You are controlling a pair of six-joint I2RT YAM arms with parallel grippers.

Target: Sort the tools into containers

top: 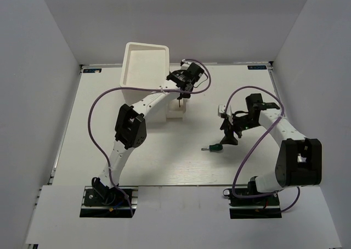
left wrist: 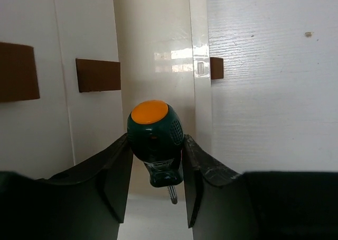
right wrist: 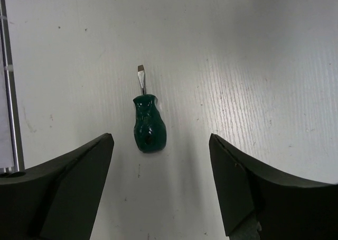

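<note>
The tall white cabinet stands at the back left, with one low drawer pulled out at its right. My left gripper hangs over that drawer, shut on a stubby green-handled screwdriver with an orange cap, blade pointing down. The drawer's white floor lies below it. My right gripper is open above a second green-handled screwdriver lying on the table. In the right wrist view this screwdriver lies between the spread fingers, blade pointing away. The other tools are out of view.
White walls enclose the table on three sides. Purple cables loop beside both arms. Brown rectangular patches mark the cabinet's face. A metal rail runs along the left edge of the right wrist view.
</note>
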